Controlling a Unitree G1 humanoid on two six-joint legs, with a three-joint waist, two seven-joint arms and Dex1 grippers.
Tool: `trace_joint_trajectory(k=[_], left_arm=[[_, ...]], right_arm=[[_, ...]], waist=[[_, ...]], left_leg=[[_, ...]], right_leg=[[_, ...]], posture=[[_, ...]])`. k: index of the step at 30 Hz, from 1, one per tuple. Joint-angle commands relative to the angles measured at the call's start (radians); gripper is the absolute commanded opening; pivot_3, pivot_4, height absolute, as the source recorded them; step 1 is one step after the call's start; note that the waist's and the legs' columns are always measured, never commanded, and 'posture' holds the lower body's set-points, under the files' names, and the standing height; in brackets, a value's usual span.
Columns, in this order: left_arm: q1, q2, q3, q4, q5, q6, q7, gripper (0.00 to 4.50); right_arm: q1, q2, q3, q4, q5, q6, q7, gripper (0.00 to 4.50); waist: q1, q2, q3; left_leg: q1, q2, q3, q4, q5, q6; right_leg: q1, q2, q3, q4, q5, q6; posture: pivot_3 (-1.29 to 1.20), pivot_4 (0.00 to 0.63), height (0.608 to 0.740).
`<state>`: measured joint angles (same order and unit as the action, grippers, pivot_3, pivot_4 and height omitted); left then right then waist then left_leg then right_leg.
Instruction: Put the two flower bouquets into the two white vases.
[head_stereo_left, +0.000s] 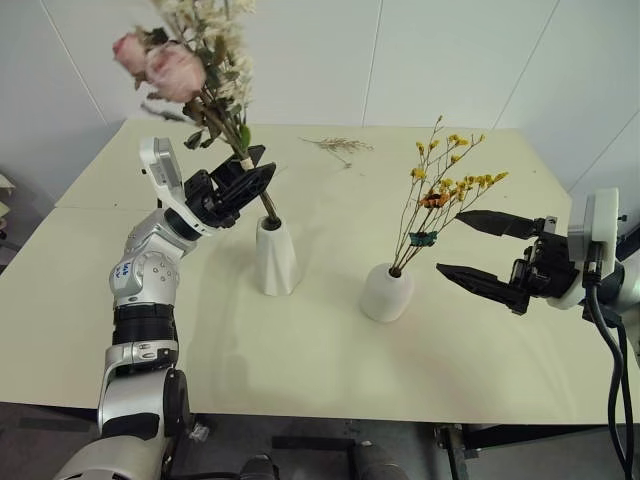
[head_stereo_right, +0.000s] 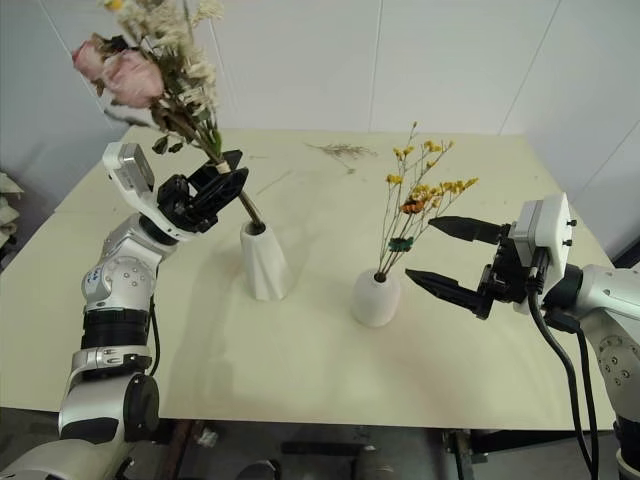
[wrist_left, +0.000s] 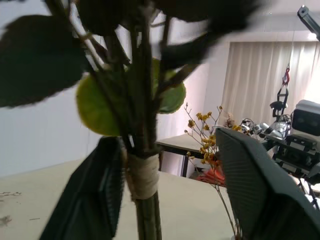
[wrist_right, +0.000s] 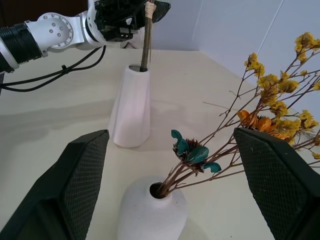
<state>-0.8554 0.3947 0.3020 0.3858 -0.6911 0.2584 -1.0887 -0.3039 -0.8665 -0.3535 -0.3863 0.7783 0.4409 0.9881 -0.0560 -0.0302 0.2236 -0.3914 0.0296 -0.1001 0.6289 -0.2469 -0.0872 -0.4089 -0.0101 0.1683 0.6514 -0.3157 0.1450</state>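
At the upper left of the frame, the rose bouquet (head_stereo_left: 190, 75) is seen leaning up and to the left, its stems already seated in the tall twisted white vase (head_stereo_left: 275, 256). The left gripper (head_stereo_left: 243, 182) is spread around the taped stem, one finger (wrist_left: 92, 192) just beside it and the other apart. At right, the yellow-bloomed bouquet (head_stereo_left: 440, 195) is stood in the squat vase (head_stereo_left: 387, 292), flanked by the wide-open, empty right gripper (head_stereo_left: 468, 245).

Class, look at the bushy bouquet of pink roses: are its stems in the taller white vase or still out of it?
In. The pink rose bouquet's stems enter the mouth of the taller twisted white vase, leaning leftward, with the left gripper's open fingers around them.
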Motion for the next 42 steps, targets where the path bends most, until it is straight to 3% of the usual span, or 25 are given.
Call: trace_joint_trajectory(k=[1,10,18,32,42], left_arm=[[0.016,0.031,-0.006,-0.060,0.025,-0.044,-0.018,4.09],[0.068,0.169,-0.073,-0.059,0.129,-0.088,-0.107,4.09],[0.015,0.257,-0.129,0.029,0.211,-0.134,-0.195,4.09],[-0.170,0.157,-0.170,0.083,0.180,-0.037,-0.251,4.09],[-0.144,0.155,-0.189,0.111,0.219,-0.029,-0.265,4.09]], right_arm=[[-0.016,0.006,-0.010,-0.026,0.012,-0.011,-0.007,4.22],[-0.019,0.021,-0.002,-0.014,0.000,-0.023,-0.002,4.22],[-0.016,0.049,0.016,-0.014,-0.016,-0.041,-0.006,4.22],[0.034,0.066,0.000,-0.054,-0.018,-0.051,-0.030,4.22],[0.064,0.069,-0.009,-0.078,-0.011,-0.050,-0.051,4.22]], waist=[[0.001,0.000,0.000],[0.000,0.000,0.000],[0.000,0.000,0.000],[0.002,0.000,0.000],[-0.001,0.000,0.000]], left_leg=[[0.000,0.000,0.000,0.000,0.000,0.000],[0.000,0.000,0.000,0.000,0.000,0.000],[0.000,0.000,0.000,-0.001,0.000,0.000],[-0.003,0.000,0.000,-0.002,0.000,0.001],[-0.002,0.000,0.000,-0.002,0.000,0.001]], right_leg=[[0.000,0.000,0.000,0.000,0.000,0.000],[0.000,0.000,0.000,-0.001,0.000,0.000],[0.000,0.000,0.000,-0.002,0.000,0.000],[0.000,0.000,-0.001,-0.006,0.000,0.000],[0.000,0.000,0.000,-0.005,0.000,0.000]], posture=[[0.00,0.150,0.740],[0.00,0.150,0.740],[0.00,0.150,0.740],[0.00,0.150,0.740],[0.00,0.150,0.740]])
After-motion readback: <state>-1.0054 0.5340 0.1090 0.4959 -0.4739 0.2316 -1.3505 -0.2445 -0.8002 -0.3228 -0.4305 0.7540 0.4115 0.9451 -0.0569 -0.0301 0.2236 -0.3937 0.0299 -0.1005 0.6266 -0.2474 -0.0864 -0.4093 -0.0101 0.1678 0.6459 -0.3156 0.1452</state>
